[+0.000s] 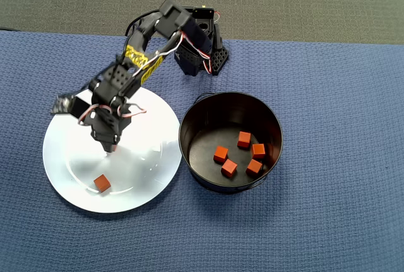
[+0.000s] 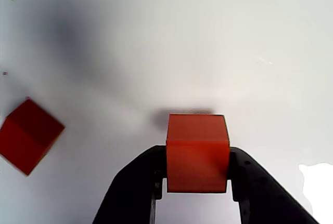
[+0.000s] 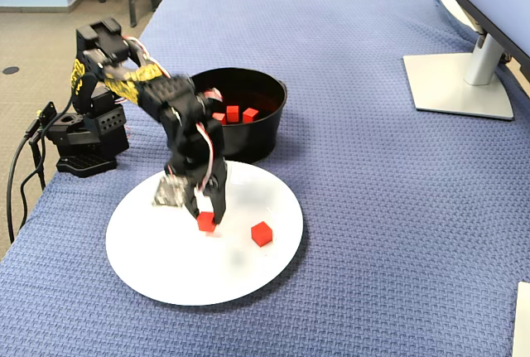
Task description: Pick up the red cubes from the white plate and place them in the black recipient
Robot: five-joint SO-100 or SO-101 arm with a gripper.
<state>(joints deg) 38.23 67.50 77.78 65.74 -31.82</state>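
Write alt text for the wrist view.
A black gripper holds an orange-red cube between its two fingers, just above the white plate. A second cube lies on the plate at the left edge of the view, turned at an angle.

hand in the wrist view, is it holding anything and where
The hand grips one red cube by its two opposite side faces, low between the fingertips.

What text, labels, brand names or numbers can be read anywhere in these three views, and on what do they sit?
None can be read.
The yellow band on the arm's upper link carries black marks, too blurred to read in the overhead and fixed views.
The red cubes, white plate, black tin and monitor stand show no print.
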